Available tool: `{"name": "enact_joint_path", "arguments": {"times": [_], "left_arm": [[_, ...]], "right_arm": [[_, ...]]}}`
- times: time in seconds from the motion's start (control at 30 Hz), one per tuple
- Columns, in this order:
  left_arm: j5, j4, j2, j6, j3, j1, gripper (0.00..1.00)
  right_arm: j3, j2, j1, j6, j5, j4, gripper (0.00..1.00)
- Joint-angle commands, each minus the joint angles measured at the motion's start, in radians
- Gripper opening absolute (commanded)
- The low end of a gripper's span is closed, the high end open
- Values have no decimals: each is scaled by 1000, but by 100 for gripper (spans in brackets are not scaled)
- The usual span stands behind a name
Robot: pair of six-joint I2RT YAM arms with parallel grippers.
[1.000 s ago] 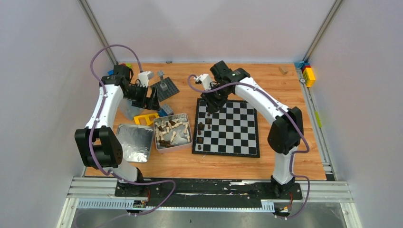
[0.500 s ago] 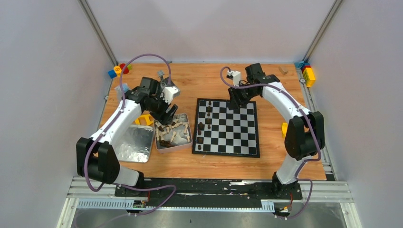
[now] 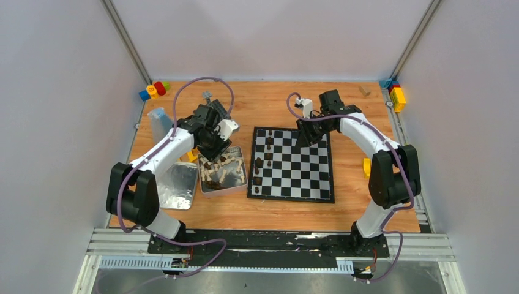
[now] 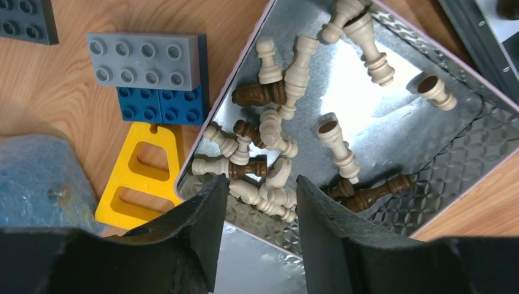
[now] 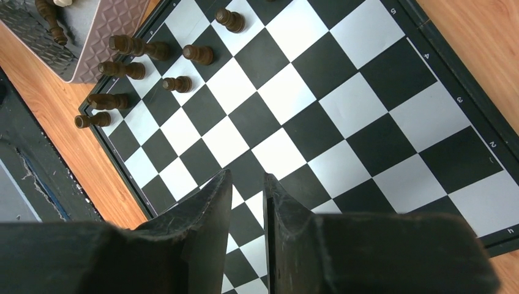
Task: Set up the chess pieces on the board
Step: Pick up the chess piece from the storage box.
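My left gripper (image 4: 260,191) hangs over the far-left corner of the tin (image 4: 465,144), jaws partly apart with nothing clamped; a knot of cream pieces lies on the tin floor right under the gap. My right gripper (image 5: 246,184) hovers above the far side of the board (image 5: 343,104), jaws drawn to a narrow slit and empty; I see only checks through it.

The chess pieces (image 4: 287,79) are mostly in that tin just left of the board, dark and cream mixed, lying on their sides and crossing one another; a handful of dark ones (image 5: 131,46) stand on the board's left two files, and I see no cream ones there.

I judge them light, stiff and smoothly turned, so they should roll and skid on the metal floor rather than bend or break. The heap below me is tangled; closing there may pinch two at once or flick one aside. The lone cream piece (image 4: 336,144) to the right of the heap looks an easier take; I would close across its narrow stem, square to its length, with a gentle squeeze. Each base is small, so a piece must be set down upright or it may topple into its neighbours.

Just left of the tin lies a yellow brick (image 4: 138,177), and just behind the tin a blue brick (image 4: 162,104) and a grey brick (image 4: 144,58).
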Motion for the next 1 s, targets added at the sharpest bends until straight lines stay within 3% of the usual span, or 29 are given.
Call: {"name": "enact_joint_path", "arguments": {"times": [0.0,0.5,0.97], "left_arm": [[-50,26,9,30,-15,0,52],[-112,57,62,63,-81,1,47],[-127,66,121,74,-54,13,41]], "right_arm": [[-11,-39,-3,-10,-45,59,26],[-29,-29,-3,-16,-51,69,25],[-34,-21,-4,-10,-53,68,23]]}}
